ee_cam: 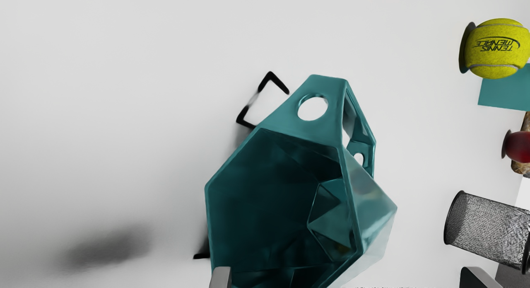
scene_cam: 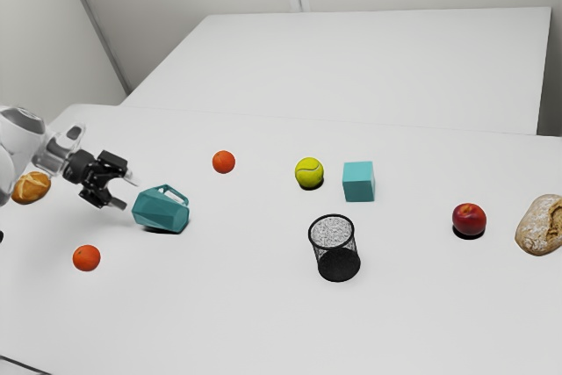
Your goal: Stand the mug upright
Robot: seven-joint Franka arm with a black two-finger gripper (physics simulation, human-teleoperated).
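Toward the exterior view's left, the black gripper (scene_cam: 128, 193) stands wide open, holding nothing. Just ahead of it, the faceted teal mug (scene_cam: 161, 211) lies on its side on the table (scene_cam: 219, 305), mouth facing the gripper, long axis running away toward the exterior view's right.

Wide exterior view looking down, close wrist view, mug (scene_cam: 160, 212) in both

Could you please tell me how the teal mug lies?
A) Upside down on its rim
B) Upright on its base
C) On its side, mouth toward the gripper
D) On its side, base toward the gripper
C: the mug lies tipped over, and the wrist view looks into its open mouth from the gripper.
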